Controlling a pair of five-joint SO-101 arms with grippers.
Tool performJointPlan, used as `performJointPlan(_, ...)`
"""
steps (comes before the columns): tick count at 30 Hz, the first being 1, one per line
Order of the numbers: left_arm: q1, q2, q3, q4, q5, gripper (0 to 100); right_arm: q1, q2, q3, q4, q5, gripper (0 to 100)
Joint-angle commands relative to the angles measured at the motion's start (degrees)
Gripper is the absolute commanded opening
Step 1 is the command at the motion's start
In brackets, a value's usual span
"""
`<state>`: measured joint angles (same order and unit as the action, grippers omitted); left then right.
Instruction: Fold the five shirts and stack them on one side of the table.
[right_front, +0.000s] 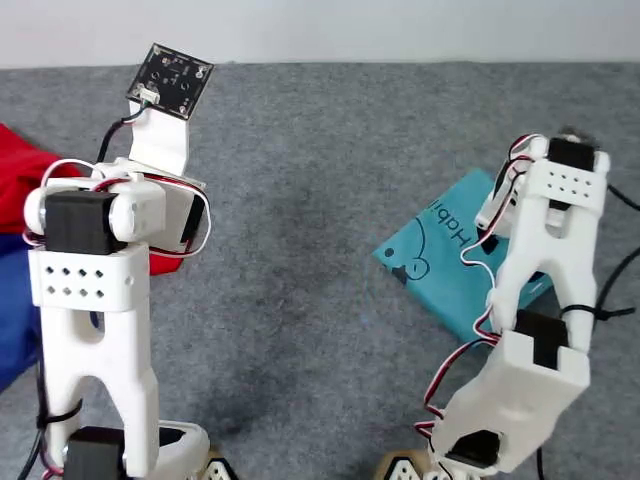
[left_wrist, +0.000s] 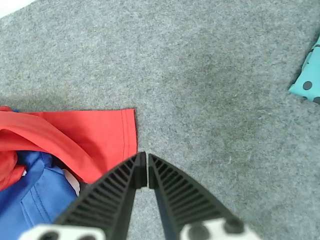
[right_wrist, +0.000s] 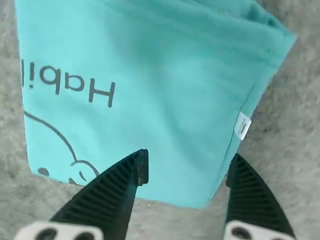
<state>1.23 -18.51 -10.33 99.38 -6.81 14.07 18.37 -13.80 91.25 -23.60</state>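
The left pincer (left_wrist: 147, 172) is pressed together over the grey worktop (left_wrist: 215, 75), just beside the hem of a red shirt (left_wrist: 95, 135) that lies against a crumpled blue shirt (left_wrist: 35, 200). The right pincer (right_wrist: 189, 167) is spread above the edge of 1 folded teal shirt (right_wrist: 150, 70), well apart from the other 2.
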Motion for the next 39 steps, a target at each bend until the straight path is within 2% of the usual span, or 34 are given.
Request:
performJointPlan(1, -0.44, -1.32, -0.04, 1.05, -0.7, 2, -0.48, -0.92, 2.02, -5.05, -4.13, 33.5)
performJointPlan(4, -0.44, -1.32, -0.04, 1.05, -0.7, 2, -0.48, 0.75, 3.6, -9.45, -5.98, 43.6)
performJointPlan(6, -0.44, -1.32, -0.04, 1.14, -0.7, 2, -0.57, 2.07, 3.69, -11.3, -7.03, 46.7)
performJointPlan(19, -0.44, -1.32, 2.59, 0.97, -0.7, 2, -3.03, 20.0, 3.43, -20.62, -12.04, 46.6)
performJointPlan(22, -0.44, -1.49, 3.12, 0.97, -0.7, 2, -3.03, 20.97, 0.44, -18.33, -11.69, 39.4)
performJointPlan(25, -0.44, -1.41, 3.12, 0.97, -0.7, 2, -2.68, 21.58, -1.23, -17.89, -11.43, 22.7)
performJointPlan(29, -0.44, -1.67, 3.12, 0.97, -0.7, 2, -2.68, 22.73, -2.64, -17.45, -7.38, 0.0)
performJointPlan(32, -0.44, -1.76, 3.12, 0.97, -0.7, 2, -2.59, 22.9, -2.81, -16.57, -6.77, 4.2)
performJointPlan(34, -0.44, -1.76, 3.12, 0.97, -0.7, 2, -2.42, 22.46, -2.81, -16.66, -6.51, 1.3)
performJointPlan(39, -0.44, -1.85, 3.12, 0.97, -0.7, 2, -0.84, 20.26, -2.9, -15.69, 1.49, 0.9)
